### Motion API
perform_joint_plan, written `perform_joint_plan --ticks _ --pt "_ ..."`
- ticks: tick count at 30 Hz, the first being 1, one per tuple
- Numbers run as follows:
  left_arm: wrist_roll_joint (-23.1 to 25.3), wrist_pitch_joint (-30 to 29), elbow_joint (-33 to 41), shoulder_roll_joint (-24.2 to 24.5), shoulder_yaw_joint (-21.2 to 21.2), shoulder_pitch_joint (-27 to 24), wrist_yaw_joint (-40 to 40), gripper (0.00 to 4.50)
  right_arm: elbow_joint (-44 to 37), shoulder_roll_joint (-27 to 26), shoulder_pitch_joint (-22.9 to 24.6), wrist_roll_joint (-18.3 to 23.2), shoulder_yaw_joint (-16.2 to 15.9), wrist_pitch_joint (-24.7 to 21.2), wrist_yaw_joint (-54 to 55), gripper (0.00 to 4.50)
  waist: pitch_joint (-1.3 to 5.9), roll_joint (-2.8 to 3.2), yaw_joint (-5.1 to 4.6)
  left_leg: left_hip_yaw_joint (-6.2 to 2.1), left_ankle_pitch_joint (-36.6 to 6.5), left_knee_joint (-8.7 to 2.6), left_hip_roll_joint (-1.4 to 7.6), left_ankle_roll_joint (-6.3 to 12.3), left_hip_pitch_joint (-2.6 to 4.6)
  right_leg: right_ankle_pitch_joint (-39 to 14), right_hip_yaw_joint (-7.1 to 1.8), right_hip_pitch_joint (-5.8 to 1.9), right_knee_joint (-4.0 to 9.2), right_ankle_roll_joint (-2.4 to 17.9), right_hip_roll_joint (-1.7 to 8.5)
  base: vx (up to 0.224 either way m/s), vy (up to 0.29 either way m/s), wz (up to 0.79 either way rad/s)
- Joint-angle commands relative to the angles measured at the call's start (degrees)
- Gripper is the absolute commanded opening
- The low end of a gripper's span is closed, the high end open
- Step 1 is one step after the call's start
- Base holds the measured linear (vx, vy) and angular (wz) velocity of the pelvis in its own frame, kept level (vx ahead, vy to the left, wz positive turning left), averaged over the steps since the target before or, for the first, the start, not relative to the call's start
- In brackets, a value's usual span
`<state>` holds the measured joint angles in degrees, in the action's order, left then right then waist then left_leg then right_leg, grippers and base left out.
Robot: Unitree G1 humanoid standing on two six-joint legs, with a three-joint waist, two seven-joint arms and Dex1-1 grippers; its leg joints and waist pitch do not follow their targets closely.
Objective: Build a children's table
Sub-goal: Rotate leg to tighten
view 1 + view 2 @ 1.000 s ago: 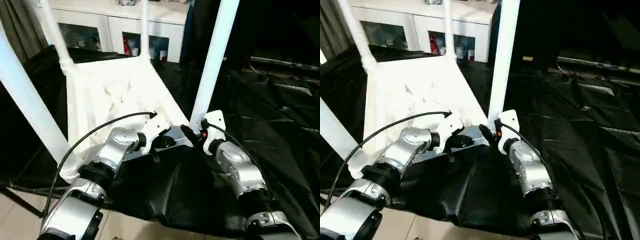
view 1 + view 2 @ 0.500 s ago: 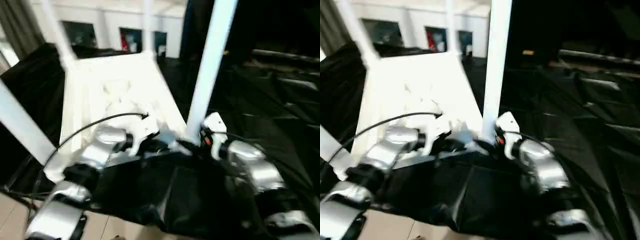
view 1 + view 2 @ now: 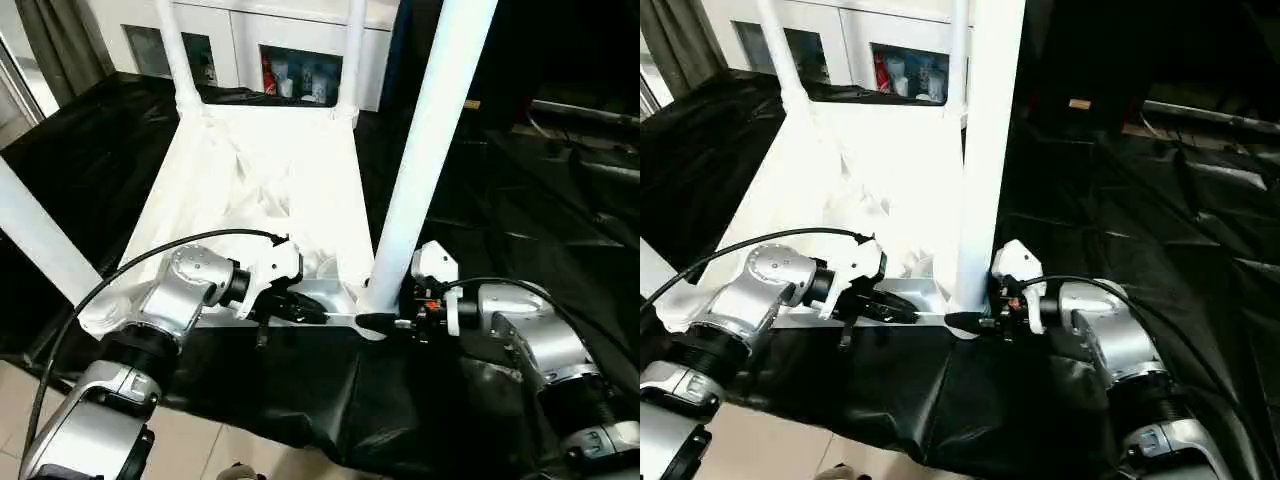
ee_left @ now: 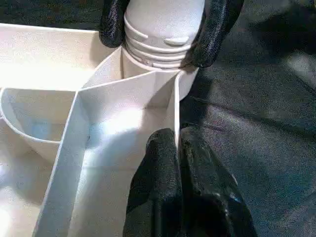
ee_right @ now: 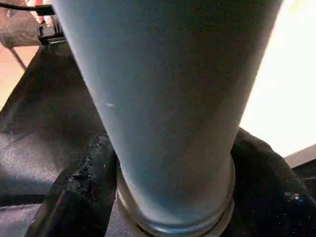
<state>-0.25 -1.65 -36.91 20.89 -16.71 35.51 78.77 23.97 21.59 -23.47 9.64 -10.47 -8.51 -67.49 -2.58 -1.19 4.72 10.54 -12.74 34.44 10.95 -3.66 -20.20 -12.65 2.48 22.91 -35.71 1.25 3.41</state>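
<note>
**A:** Which step is this? The tabletop point(image 3: 250, 190) is laid upside down on the black cloth point(image 3: 560, 230), with legs stood up in its corners. The near right leg point(image 3: 420, 170) is straddled at its base by the right gripper point(image 3: 385, 322), fingers either side.

**B:** Looks like seating that leg. The left gripper point(image 4: 177, 163) is pinched closed on the rim by the socket point(image 4: 160, 54). A twist or press is probably needed next. Thread depth can't be judged, and the leg tops are cut off.

Glossy white plastic table point(image 3: 250, 170), crinkled black cloth point(image 3: 520, 230).
</note>
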Motion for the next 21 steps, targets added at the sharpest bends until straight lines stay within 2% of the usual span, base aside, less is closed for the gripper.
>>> perform_joint_plan --ticks 1,4,5,7,8,9,10,11,12,13,14,15,19,20,21 --pt "-0.4 -0.5 0.3 -0.4 -0.9 -1.7 1.0 0.0 0.7 -0.3 -1.0 0.8 -0.5 0.2 -0.6 2.81 3.21 -0.79 -0.01 -0.48 -0.8 -3.72 2.87 6.0 0.25 3.9 -2.68 -3.28 2.89 16.0 4.95 0.0 0.0 0.0" --pt "-0.4 -0.4 0.4 -0.3 -0.9 -1.9 0.5 0.0 1.0 -0.8 -0.9 0.7 -0.6 0.5 -0.5 2.75 3.17 -0.85 0.03 -0.47 -1.2 -3.74 2.83 5.63 0.26 3.0 -2.74 -3.22 2.93 15.6 5.03 0.0 0.0 0.0" --pt "-0.4 -0.4 0.4 -0.5 -0.7 -2.0 -0.2 0.0 1.2 -1.2 -0.7 0.7 -0.5 0.5 0.1 2.75 3.12 -1.05 0.01 -0.47 -1.3 -3.78 2.83 5.39 0.26 2.8 -2.76 -3.23 2.92 15.5 4.96 0.0 0.0 0.0" --pt "0.8 -1.2 -0.5 -1.7 -0.1 -1.6 -4.9 0.0 2.5 -3.5 -0.3 0.0 0.9 0.4 5.8 2.74 3.05 -1.09 -0.06 -0.53 -1.6 -3.85 2.72 5.16 0.15 1.9 -2.77 -3.26 3.05 15.1 5.0 0.0 0.0 0.0" --pt "1.3 -1.7 -1.0 -2.2 0.1 -1.3 -7.1 0.0 3.1 -4.5 -0.1 -0.3 1.5 0.3 8.5 2.74 2.87 -1.08 -0.37 -0.52 -2.7 -4.02 2.76 4.44 0.3 -0.2 -2.86 -2.95 3.41 14.8 5.04 0.0 0.0 0.0" --pt "1.4 -1.7 -1.3 -2.5 0.2 -1.2 -7.8 0.0 3.2 -5.0 -0.1 -0.3 1.8 -0.1 9.5 2.74 2.8 -0.46 -0.37 -0.64 -3.7 -4.08 2.65 3.8 0.34 -1.9 -2.88 -2.95 3.63 14.7 5.14 0.0 0.0 0.0" --pt "1.7 -1.8 -3.0 -4.6 1.0 -0.3 -11.9 0.0 3.9 -7.7 0.1 -0.1 3.6 -2.4 15.5 2.74 2.69 -0.82 -0.67 -0.61 -5.5 -4.27 2.58 2.69 0.43 -5.3 -2.92 -2.91 4.16 14.0 5.03 0.0 0.0 0.0" --pt "1.8 -1.9 -3.8 -5.7 1.3 0.1 -13.7 0.0 4.2 -9.1 0.3 0.0 4.4 -3.5 18.5 2.74 2.6 -0.51 -0.72 -0.75 -7.1 -4.45 2.56 1.63 0.63 -8.6 -3.0 -2.82 4.54 13.2 5.1 0.0 0.0 0.0" --pt "2.3 -2.3 -4.8 -7.2 1.3 0.7 -16.2 0.0 4.9 -10.9 0.5 -0.2 5.3 -3.9 22.3 2.74 2.59 -0.17 -0.87 -0.83 -7.7 -4.56 2.56 1.0 0.6 -9.8 -2.99 -2.83 4.63 12.9 5.07 0.0 0.0 0.0" --pt "2.5 -2.5 -5.1 -7.8 1.2 0.9 -17.2 0.0 5.2 -11.6 0.6 -0.4 5.6 -3.8 23.8 2.74 2.49 -0.51 -1.23 -0.87 -8.8 -4.72 2.55 0.19 0.55 -12.0 -2.97 -2.74 4.91 12.0 4.94 0.0 0.0 0.0" --pt "3.3 -3.7 -6.0 -10.6 0.6 1.7 -20.5 0.0 7.1 -14.3 0.5 -2.1 6.4 -2.8 30.9 2.73 2.47 0.21 -1.44 -0.88 -9.8 -4.75 2.51 -0.52 0.68 -13.6 -3.05 -2.6 5.27 11.5 5.02 0.0 0.0 0.0" --pt "3.5 -4.4 -6.3 -11.9 0.4 1.9 -21.8 0.0 7.9 -15.4 0.4 -2.6 6.8 -2.5 33.9 2.73 2.55 -0.18 -1.56 -1.0 -9.7 -4.78 2.42 -0.66 0.54 -13.8 -3.04 -2.8 5.27 11.1 5.0 0.0 0.0 0.0" --pt "4.3 -6.7 -7.7 -17.3 -0.2 3.2 -27.6 0.0 9.8 -20.1 0.0 -4.3 7.8 -1.3 43.8 2.73 2.48 -0.09 -1.61 -0.97 -10.2 -4.82 2.29 -0.5 0.61 -15.8 -3.11 -2.53 5.66 10.1 4.94 0.0 0.0 0.0" --pt "4.5 -7.0 -8.0 -18.4 -0.2 3.5 -28.6 0.0 9.9 -21.1 0.0 -4.8 7.8 -1.1 45.5 2.73 2.4 1.3 -1.83 -0.91 -11.3 -4.91 2.3 -0.84 0.87 -15.2 -3.08 -2.33 6.07 10.2 4.75 0.0 0.0 0.0" --pt "4.6 -7.2 -8.2 -19.2 -0.3 3.7 -28.9 0.0 9.7 -22.0 0.0 -5.3 7.6 -1.0 46.5 2.73 2.17 1.09 -1.95 -1.07 -12.2 -5.1 2.31 -0.9 0.71 -15.5 -3.01 -2.49 5.98 10.3 4.73 0.0 0.0 0.0"
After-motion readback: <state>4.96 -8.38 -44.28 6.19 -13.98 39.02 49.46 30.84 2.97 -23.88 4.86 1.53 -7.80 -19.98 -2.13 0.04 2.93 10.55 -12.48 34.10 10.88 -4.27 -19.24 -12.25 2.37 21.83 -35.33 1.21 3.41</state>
